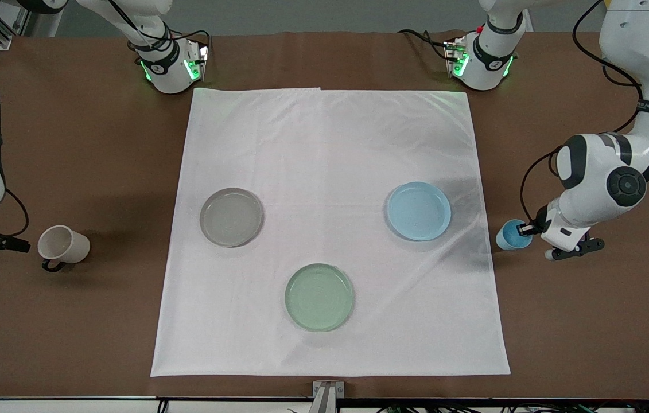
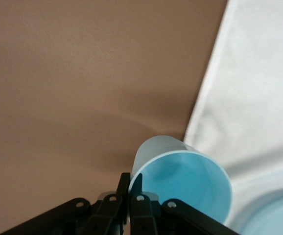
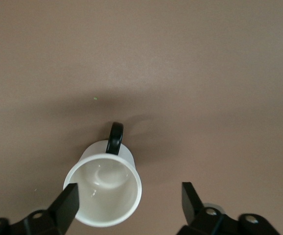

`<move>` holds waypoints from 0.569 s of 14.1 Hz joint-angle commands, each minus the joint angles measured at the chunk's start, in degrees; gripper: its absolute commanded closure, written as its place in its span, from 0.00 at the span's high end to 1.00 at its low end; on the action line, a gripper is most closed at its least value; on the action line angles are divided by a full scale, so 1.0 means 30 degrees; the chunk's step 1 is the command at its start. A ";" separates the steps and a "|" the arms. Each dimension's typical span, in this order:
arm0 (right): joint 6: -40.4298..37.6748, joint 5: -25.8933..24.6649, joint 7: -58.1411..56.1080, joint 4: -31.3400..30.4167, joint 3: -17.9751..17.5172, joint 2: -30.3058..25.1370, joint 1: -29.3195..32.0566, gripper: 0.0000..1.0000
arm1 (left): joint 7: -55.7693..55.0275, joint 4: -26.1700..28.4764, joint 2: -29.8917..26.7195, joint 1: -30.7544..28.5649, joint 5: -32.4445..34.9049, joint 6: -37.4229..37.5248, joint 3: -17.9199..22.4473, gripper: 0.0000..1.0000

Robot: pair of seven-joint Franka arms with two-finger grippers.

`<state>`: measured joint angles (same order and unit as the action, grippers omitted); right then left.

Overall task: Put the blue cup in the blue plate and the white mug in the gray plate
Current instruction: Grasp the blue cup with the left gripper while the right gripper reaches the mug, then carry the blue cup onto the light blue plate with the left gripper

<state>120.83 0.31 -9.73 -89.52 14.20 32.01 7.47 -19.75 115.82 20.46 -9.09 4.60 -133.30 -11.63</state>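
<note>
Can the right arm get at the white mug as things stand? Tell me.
Probably yes. The right gripper is open beside the white mug on bare table at the right arm's end, with nothing between them. In the right wrist view one finger sits at the rim, the other well clear.

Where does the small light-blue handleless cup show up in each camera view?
Front view: small light-blue handleless cup on the brown table by the white cloth's edge, toward the left arm's end, left gripper shut on its rim.
Left wrist view: cup just past the fingers.
Right wrist view: not in it.
Shared landmark: the cloth edge.
</note>
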 commanded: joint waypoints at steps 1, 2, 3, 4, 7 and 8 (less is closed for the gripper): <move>0.1087 0.0161 0.0107 0.0251 -0.0192 0.0870 0.0174 0.83 | -0.2375 0.1029 -0.1278 -0.0045 0.0136 0.0752 -0.1278 0.01; 0.1701 0.0161 0.0136 0.0252 -0.0192 0.1134 0.0204 0.81 | -0.2787 0.1381 -0.1658 -0.0017 0.0136 0.0781 -0.1629 0.01; 0.1997 0.0190 0.0166 0.0281 -0.0221 0.1368 0.0291 0.81 | -0.3400 0.1646 -0.1778 -0.0016 0.0136 0.0781 -0.2155 0.01; 0.2029 0.0365 0.0166 0.0339 -0.0250 0.1487 0.0350 0.80 | -0.4450 0.1678 -0.1750 -0.0016 0.0136 0.0752 -0.2682 0.01; 0.2088 0.2179 0.0049 0.0340 -0.0251 0.1867 0.0439 0.79 | -0.7501 0.1649 -0.1399 0.0100 0.0165 0.0606 -0.4003 0.01; 0.2175 0.2212 0.0049 0.0340 -0.0251 0.1927 0.0438 0.79 | -0.7914 0.1649 -0.1254 0.0304 0.0136 0.0577 -0.4296 0.01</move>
<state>127.05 5.41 -9.57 -89.38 14.12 37.00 7.94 -40.18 119.98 17.00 -8.52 4.60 -131.18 -23.16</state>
